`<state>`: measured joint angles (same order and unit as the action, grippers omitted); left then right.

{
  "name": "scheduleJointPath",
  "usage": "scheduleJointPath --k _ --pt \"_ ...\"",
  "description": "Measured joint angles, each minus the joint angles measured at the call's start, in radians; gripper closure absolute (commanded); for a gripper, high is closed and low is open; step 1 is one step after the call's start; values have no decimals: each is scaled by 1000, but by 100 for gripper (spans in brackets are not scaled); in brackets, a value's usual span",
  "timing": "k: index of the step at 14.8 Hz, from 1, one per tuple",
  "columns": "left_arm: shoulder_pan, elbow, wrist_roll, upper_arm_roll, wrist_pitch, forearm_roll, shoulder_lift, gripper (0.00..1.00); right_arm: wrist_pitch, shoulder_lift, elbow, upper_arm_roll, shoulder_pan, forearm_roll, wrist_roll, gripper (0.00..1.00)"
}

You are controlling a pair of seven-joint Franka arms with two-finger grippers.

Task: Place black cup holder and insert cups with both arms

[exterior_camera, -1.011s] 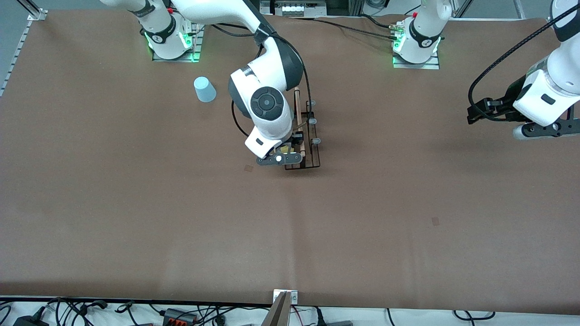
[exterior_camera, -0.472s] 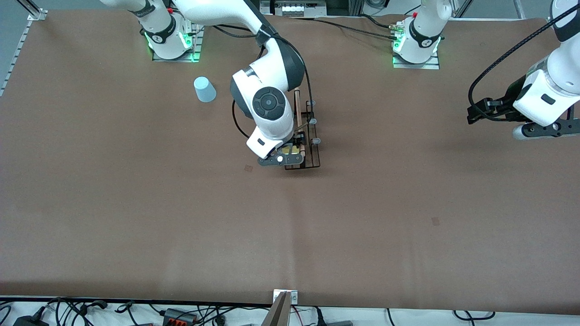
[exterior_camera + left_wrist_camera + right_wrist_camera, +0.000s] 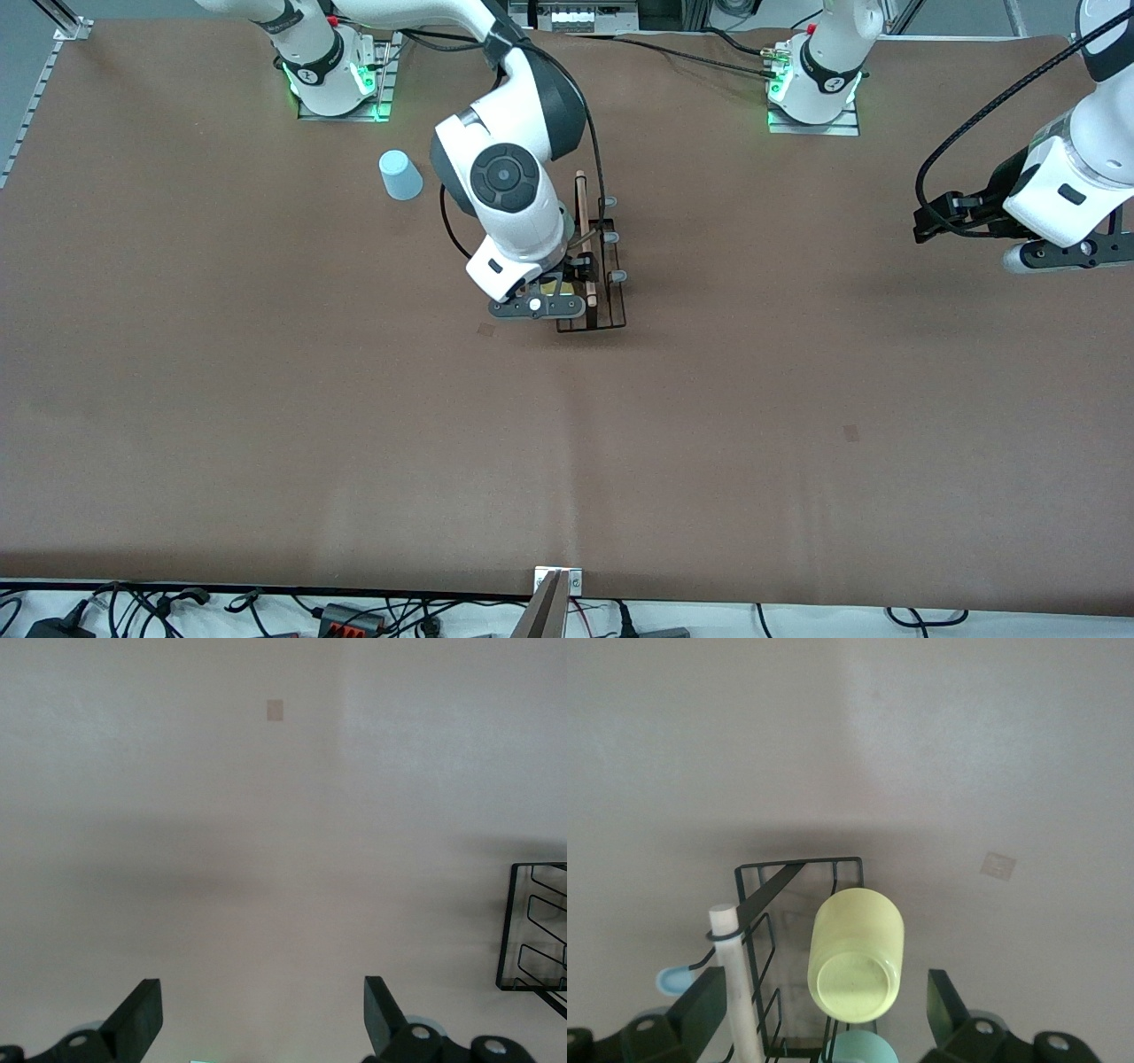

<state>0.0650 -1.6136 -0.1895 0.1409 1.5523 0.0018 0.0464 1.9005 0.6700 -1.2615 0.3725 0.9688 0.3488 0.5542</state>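
Black wire cup holder [image 3: 595, 266] mid-table, yellow plastic tumbler [image 3: 856, 953] upturned on prong. Right gripper [image 3: 824, 1010] over it, fingers apart. Light blue tumbler [image 3: 400, 175] at holder's 10 o'clock. Left gripper [image 3: 261, 1019] waits open above bare table.

The right gripper [image 3: 567, 282] hovers low over the black cup holder [image 3: 595, 266]. The left gripper [image 3: 932, 221] waits over bare table [image 3: 709, 425]. A blue cup [image 3: 400, 175] stands apart.
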Motion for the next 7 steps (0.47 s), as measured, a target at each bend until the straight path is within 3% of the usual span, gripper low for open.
scheduleJointPath --k 7 --pt "1 0 0 0 0 0 0 0 -154 -46 4 162 -2 -1 -8 0"
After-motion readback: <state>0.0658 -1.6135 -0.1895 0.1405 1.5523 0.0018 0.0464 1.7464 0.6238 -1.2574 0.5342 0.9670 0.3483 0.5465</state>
